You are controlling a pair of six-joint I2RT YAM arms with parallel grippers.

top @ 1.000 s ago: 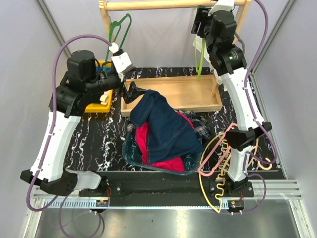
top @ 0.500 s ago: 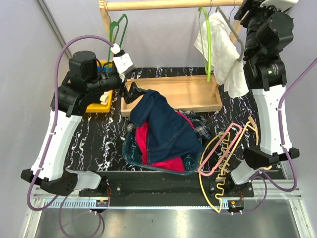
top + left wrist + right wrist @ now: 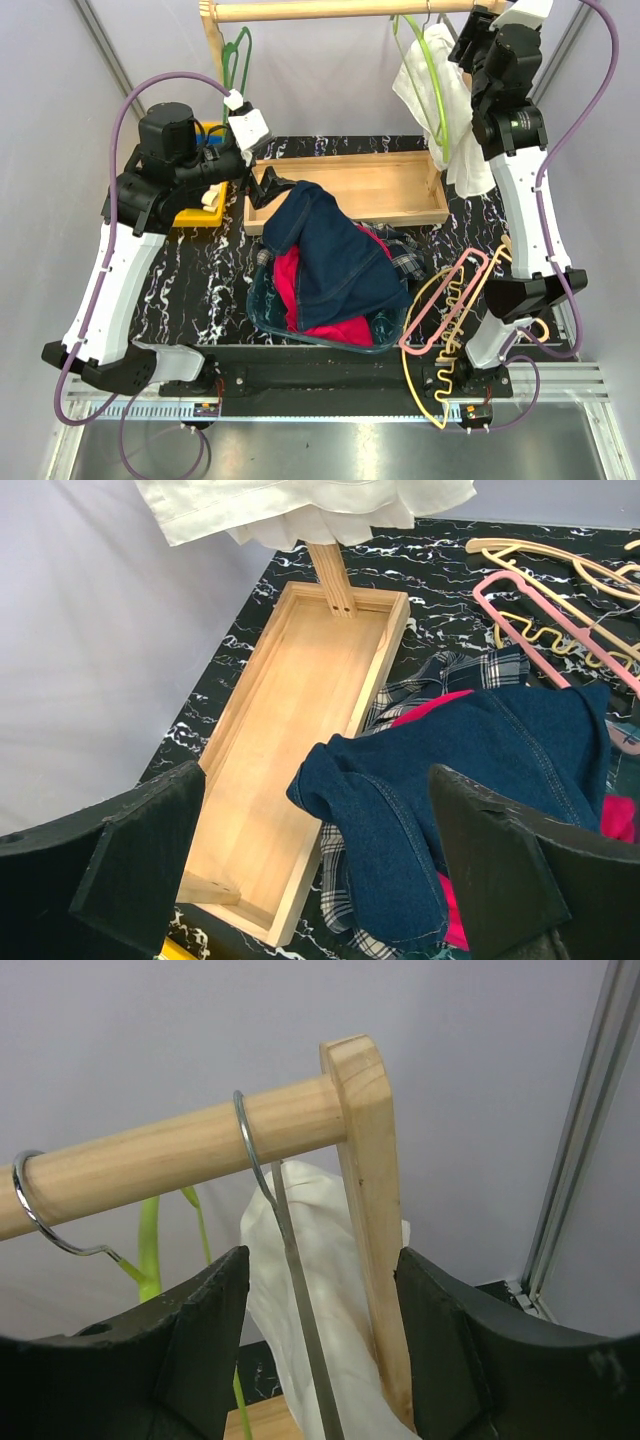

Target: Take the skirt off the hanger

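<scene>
skirt [image 3: 335,255] heaped in basket [image 3: 262,312], desk centre, off the hanger [image 3: 445,305] lying at its 4 o'clock | left fingers [image 3: 140,860] spread wide, empty, 11 o'clock over tray [image 3: 370,185] | right fingers [image 3: 200,1350] apart, straddling a wire hook [image 3: 291,1250] at rod [image 3: 150,1155], 1 o'clock | you: hanging looks done; back straight off that hook, no snagging
</scene>
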